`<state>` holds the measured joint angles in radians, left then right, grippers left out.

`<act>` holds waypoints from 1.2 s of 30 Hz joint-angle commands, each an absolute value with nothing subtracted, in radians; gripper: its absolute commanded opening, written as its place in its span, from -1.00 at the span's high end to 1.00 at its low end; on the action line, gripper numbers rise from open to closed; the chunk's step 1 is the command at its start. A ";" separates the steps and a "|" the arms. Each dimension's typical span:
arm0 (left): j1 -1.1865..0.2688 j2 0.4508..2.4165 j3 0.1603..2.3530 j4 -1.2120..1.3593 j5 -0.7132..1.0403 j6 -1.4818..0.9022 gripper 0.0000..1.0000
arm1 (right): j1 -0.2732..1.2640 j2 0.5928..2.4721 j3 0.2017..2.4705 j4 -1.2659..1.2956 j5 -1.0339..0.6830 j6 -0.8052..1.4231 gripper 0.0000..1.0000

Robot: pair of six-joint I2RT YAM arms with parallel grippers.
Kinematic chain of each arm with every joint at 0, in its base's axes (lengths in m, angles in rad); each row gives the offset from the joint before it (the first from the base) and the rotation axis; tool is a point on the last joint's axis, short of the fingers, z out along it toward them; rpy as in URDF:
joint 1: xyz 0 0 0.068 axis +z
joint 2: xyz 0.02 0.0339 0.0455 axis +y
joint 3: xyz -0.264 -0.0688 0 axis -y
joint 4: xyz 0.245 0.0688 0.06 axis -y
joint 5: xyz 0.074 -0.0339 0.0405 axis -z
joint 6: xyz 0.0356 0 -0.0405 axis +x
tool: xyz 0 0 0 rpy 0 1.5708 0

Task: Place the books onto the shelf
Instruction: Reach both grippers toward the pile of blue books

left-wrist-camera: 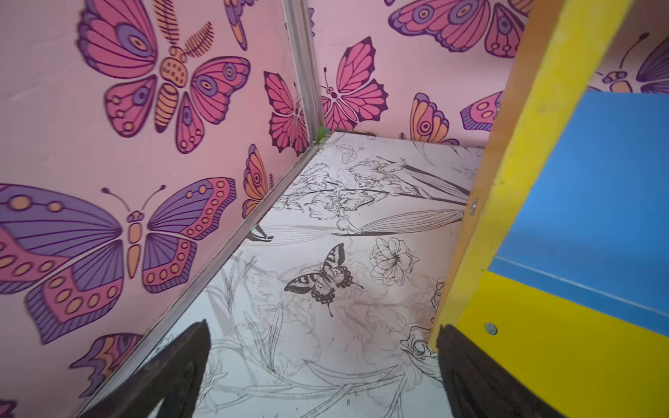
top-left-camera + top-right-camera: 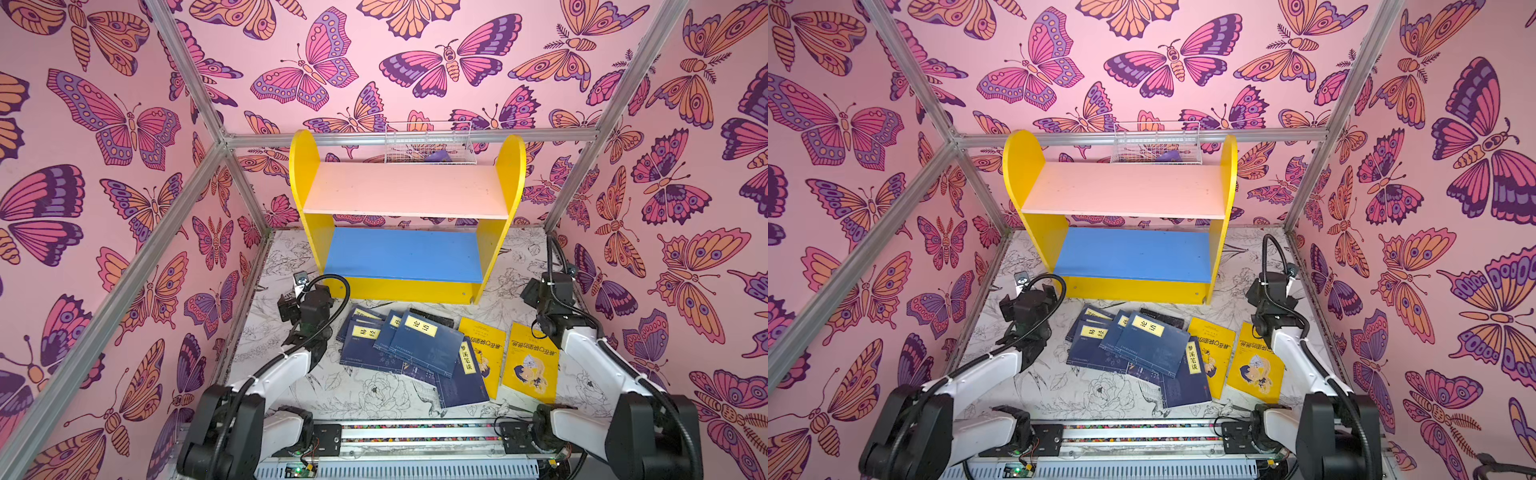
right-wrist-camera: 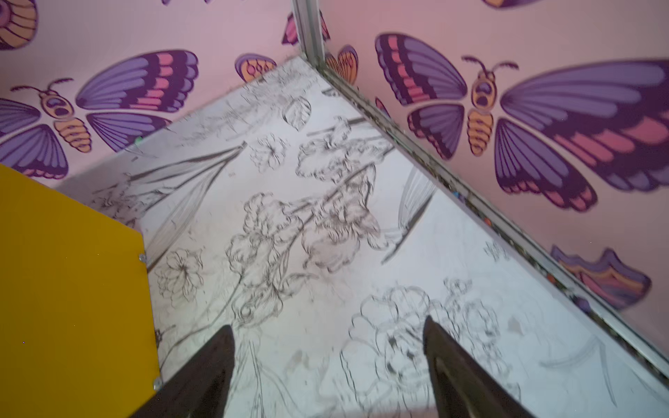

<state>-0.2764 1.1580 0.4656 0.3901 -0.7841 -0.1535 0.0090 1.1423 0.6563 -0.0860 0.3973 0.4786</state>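
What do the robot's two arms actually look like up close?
Both the left arm and the right arm have smooth white link shells joined by chunky black joint housings. A black ribbed cable loops along each, strapped on with pale ties. The jaws are dark, flat wedges tapering to points.

The shelf (image 2: 303, 166) looks like painted board, its yellow sides and pink and blue boards smooth and matt, with small metal screw heads (image 1: 490, 328) showing. The books (image 2: 430, 345) have thin paper covers with a slight sheen and lie on a matt printed tabletop (image 2: 374, 395). The frame bars (image 2: 557, 135) are brushed metal, and the basket (image 2: 430, 151) is white coated wire.
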 commanded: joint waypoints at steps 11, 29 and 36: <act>-0.500 0.939 0.611 -0.402 -0.342 -0.763 -0.99 | 0.338 1.060 0.809 -0.308 0.189 0.499 -0.67; -0.779 1.073 0.697 -0.396 -0.311 -0.775 -0.99 | 0.208 1.312 1.111 -0.276 0.085 0.502 -0.65; -0.782 1.093 0.696 -0.359 -0.185 -0.708 -0.99 | 0.113 1.396 1.215 -0.285 0.017 0.458 -0.65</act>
